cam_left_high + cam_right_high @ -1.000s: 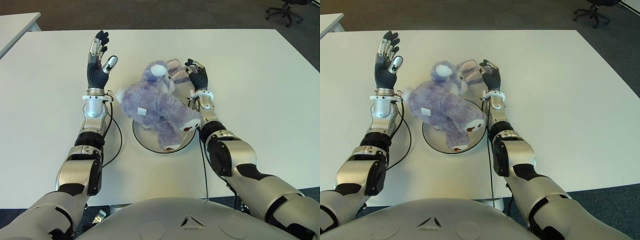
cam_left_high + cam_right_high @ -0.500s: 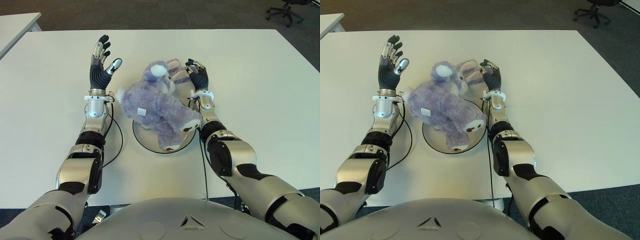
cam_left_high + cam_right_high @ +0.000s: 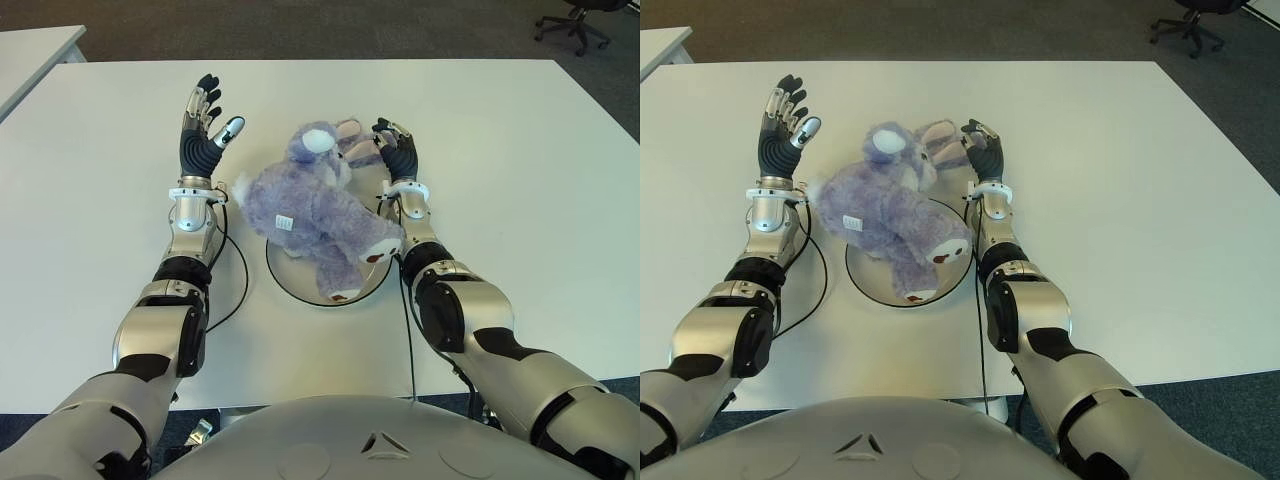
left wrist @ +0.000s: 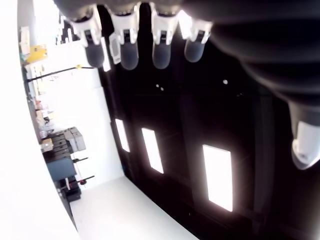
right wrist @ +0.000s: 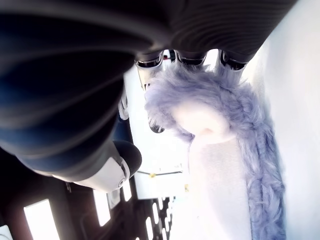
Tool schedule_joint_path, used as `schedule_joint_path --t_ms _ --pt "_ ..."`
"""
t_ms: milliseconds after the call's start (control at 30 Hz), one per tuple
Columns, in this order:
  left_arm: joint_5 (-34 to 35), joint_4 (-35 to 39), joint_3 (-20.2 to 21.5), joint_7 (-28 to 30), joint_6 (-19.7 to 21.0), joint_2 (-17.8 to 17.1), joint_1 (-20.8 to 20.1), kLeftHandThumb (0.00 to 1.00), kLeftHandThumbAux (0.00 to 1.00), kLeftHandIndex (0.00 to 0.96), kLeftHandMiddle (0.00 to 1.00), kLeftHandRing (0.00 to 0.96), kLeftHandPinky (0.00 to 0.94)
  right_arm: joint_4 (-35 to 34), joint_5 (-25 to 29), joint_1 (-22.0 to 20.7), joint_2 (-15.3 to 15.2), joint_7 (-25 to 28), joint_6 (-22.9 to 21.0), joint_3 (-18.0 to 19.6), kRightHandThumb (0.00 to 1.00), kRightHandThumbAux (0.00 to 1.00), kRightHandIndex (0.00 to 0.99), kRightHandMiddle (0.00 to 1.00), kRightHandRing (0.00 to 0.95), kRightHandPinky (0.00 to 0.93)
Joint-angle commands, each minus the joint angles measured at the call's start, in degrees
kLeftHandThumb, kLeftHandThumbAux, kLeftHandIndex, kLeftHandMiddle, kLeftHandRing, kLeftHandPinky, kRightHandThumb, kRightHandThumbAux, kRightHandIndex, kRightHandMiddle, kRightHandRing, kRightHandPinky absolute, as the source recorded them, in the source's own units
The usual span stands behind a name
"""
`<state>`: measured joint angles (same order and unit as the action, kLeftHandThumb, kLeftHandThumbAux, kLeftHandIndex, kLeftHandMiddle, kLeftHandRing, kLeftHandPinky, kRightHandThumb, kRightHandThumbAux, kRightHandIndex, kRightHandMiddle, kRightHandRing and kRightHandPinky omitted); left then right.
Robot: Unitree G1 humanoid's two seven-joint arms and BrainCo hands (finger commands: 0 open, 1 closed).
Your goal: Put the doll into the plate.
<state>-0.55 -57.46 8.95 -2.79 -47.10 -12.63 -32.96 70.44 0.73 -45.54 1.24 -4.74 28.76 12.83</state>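
A white table (image 3: 520, 150) fills the scene, seen from above the robot's chest, with both arms reaching forward across it. In the middle lies a fluffy purple doll (image 3: 310, 205), a stuffed animal with a white-lined ear, a small white tag on its side and brown patches under its feet. Its body and legs lie across a round white plate (image 3: 290, 278) with a dark rim, so most of the plate is covered. Its head and one long ear reach past the far edge of the plate onto the table.

The left hand (image 3: 203, 125) is raised just left of the doll, palm facing inward and apart from it. Its fingers (image 4: 127, 47) are spread and straight and hold nothing; the wrist view shows the ceiling lights and part of the room beyond them.

The right hand (image 3: 397, 152) is at the right side of the doll's head, up against the long ear. In the right wrist view the fingers (image 5: 150, 67) reach over the furry ear with its pale inner lining, and the thumb sits apart below it. The hand looks loosely open around the ear, and no firm grip shows.

A thin black cable (image 3: 236, 290) loops on the table beside the left forearm. An office chair (image 3: 570, 18) stands on the dark floor past the table's far right corner.
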Motion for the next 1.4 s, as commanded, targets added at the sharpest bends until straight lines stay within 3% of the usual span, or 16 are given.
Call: schedule_joint_path --t_ms 33,567,900,1400 --pt "0.6 -3.4 0.3 0.4 1.9 1.1 0.8 0.000 0.491 0.006 0.113 0.102 0.100 3.5 0.8 5.1 0.7 0.2 -2.0 0.6 0.683 0.734 0.398 0.165 0.166 0.230" --pt "0.0 -10.1 0.3 -0.1 10.2 1.4 -1.6 0.000 0.485 0.001 0.095 0.076 0.031 3.4 0.9 5.3 0.9 0.1 -1.7 0.7 0.686 0.733 0.399 0.171 0.167 0.230" --pt "-0.3 -10.9 0.3 -2.0 13.3 2.2 -1.2 0.000 0.492 0.000 0.102 0.097 0.072 3.4 1.0 5.5 1.0 0.2 -1.5 0.8 0.685 0.733 0.399 0.167 0.163 0.225" --pt "1.3 -15.8 2.1 2.1 23.4 2.3 -3.6 0.000 0.500 0.005 0.117 0.102 0.037 3.4 0.5 6.0 1.2 0.3 -1.1 0.5 0.682 0.735 0.398 0.160 0.164 0.233"
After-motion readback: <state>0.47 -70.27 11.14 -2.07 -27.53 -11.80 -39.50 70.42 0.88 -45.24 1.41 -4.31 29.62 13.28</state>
